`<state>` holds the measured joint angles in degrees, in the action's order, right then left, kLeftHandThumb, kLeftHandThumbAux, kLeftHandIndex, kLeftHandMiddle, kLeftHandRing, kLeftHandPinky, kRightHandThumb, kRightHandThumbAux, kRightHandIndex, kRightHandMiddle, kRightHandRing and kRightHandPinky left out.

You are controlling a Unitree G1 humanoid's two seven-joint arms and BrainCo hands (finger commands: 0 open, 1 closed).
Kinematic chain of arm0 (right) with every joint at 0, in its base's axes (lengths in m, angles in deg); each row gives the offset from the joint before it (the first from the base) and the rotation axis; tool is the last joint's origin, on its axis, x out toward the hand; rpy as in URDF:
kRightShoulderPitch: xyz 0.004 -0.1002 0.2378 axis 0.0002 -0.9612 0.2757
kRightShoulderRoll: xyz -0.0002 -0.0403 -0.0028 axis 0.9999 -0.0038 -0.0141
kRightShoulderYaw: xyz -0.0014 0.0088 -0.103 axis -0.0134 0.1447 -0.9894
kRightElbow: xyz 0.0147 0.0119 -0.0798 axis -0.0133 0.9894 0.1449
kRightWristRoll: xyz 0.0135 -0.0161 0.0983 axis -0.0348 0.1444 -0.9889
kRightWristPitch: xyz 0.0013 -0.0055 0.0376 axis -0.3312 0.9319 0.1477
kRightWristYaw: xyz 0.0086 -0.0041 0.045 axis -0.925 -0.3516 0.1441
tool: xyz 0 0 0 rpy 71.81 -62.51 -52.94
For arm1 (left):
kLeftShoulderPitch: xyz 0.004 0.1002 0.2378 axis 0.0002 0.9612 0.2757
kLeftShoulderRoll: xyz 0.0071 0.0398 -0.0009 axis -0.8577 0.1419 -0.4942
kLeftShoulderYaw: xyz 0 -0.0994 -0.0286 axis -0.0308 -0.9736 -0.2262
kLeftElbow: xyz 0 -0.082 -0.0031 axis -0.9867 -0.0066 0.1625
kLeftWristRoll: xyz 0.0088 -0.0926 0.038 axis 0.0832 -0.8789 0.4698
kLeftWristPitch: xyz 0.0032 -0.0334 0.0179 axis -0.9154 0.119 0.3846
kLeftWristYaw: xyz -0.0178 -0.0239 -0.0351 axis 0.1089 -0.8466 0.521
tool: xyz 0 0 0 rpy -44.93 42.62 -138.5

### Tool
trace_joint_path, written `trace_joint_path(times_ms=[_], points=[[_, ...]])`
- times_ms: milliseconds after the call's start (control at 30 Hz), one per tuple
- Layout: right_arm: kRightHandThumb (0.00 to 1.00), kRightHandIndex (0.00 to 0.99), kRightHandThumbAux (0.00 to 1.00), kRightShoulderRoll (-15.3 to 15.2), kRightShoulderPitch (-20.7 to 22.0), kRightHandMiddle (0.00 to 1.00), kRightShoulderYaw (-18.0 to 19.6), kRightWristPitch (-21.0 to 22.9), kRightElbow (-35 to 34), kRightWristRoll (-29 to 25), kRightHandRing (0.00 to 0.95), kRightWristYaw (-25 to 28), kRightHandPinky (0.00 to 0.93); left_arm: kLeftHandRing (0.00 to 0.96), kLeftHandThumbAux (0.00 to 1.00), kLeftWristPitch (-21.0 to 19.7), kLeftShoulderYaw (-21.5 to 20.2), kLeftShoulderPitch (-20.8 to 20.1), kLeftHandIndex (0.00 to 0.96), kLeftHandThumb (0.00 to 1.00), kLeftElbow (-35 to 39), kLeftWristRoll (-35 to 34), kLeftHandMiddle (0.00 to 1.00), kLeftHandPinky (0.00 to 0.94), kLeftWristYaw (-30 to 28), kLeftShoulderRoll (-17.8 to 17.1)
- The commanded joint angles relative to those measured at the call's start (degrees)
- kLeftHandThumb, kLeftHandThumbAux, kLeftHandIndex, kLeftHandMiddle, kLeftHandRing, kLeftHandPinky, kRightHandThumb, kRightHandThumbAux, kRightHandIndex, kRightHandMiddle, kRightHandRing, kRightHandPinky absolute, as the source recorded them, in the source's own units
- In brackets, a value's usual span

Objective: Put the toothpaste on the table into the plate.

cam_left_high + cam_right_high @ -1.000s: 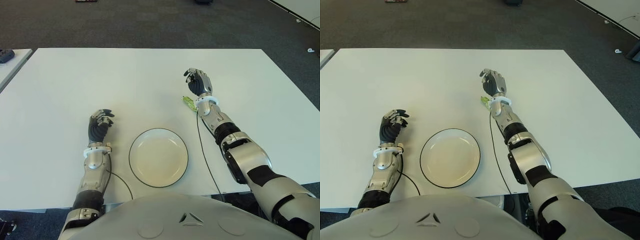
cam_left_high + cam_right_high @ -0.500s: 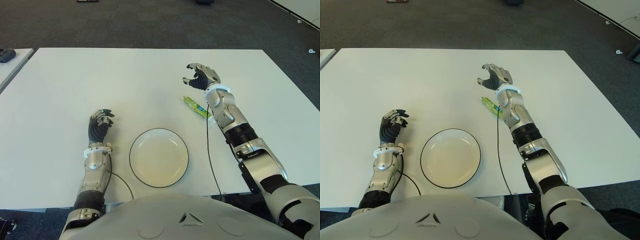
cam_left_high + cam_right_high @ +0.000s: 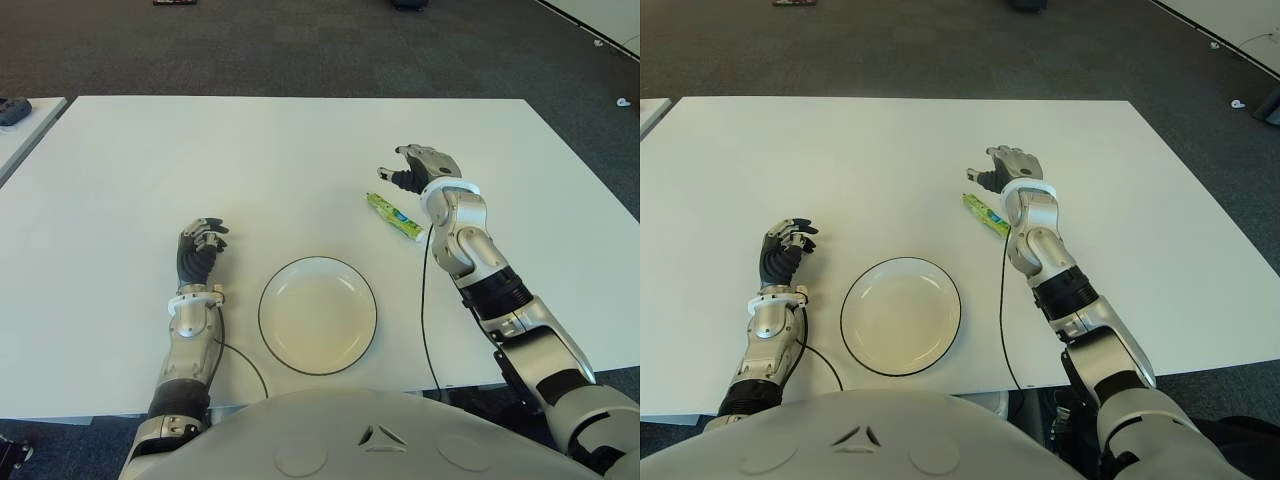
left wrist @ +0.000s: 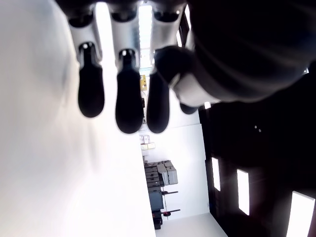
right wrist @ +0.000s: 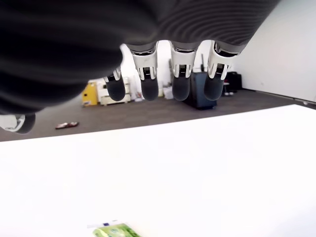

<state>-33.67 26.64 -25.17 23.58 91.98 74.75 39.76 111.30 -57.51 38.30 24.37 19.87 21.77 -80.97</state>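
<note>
Dark grey carpet floor point(image 3: 300, 45) surrounds the large white rectangular table point(image 3: 250, 160). Round white plate with dark rim point(image 3: 318, 315) sits near the front edge, empty. Right hand point(image 3: 420, 165), fingers loosely spread, holding nothing, hovers just beyond the green toothpaste tube point(image 3: 394, 216) lying flat right of the plate. Left hand point(image 3: 200, 248), curled and empty, shows left of the plate.

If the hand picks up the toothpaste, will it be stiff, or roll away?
The toothpaste lies flat and looks like a thin tube, so it probably bends a little and will not roll. It seems light. The open right hand is near its far end.
</note>
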Motion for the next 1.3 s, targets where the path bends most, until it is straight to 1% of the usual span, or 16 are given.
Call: trace_joint_path(times_ms=[33,333,567,767,900,1033,1167,1300], points=[[0.419,0.000,0.111,0.32,-2.63,0.000,1.07,2.13,-1.77,0.75,0.000,0.14,0.000,0.617,0.679,-0.67,0.80,0.07,0.407,0.835,-1.98,0.78,0.492,0.592,0.53,0.80],[0.453,0.000,0.103,1.94,-7.33,0.000,2.92,5.05,-3.59,0.63,0.000,-2.88,0.000,0.632,0.679,2.63,0.81,-0.36,0.404,0.835,-3.80,0.36,0.500,0.614,-0.36,0.72],[0.474,0.000,0.111,3.14,-10.22,0.000,3.94,6.36,-2.85,0.09,0.000,-5.19,0.000,0.628,0.680,4.44,0.72,-0.57,0.403,0.834,-5.04,-0.16,0.498,0.604,-0.78,0.70],[0.496,0.000,0.117,3.78,-11.29,0.000,3.52,7.59,-1.84,0.47,0.000,-5.58,0.000,0.618,0.680,4.86,0.65,-0.75,0.404,0.834,-5.67,0.02,0.492,0.601,-0.20,0.84],[0.507,0.000,0.119,4.23,-12.14,0.000,2.41,8.64,-0.02,1.05,0.000,-5.55,0.000,0.618,0.680,4.64,0.83,-0.65,0.406,0.834,-5.54,0.95,0.490,0.606,0.50,0.78],[0.509,0.000,0.118,4.61,-12.37,0.000,1.89,8.98,1.08,1.01,0.000,-6.01,0.000,0.621,0.680,4.69,0.85,-0.65,0.409,0.835,-5.48,1.25,0.489,0.614,0.57,0.75],[0.514,0.000,0.121,5.57,-12.76,0.000,0.98,8.66,4.16,0.72,0.000,-7.62,0.000,0.624,0.679,4.35,0.79,-0.78,0.409,0.835,-5.49,1.60,0.490,0.615,0.67,0.62],[0.520,0.000,0.127,6.39,-12.89,0.000,0.23,9.23,5.31,0.69,0.000,-7.98,0.000,0.626,0.679,4.09,0.61,-0.93,0.410,0.835,-5.67,1.70,0.490,0.615,0.65,0.51]])
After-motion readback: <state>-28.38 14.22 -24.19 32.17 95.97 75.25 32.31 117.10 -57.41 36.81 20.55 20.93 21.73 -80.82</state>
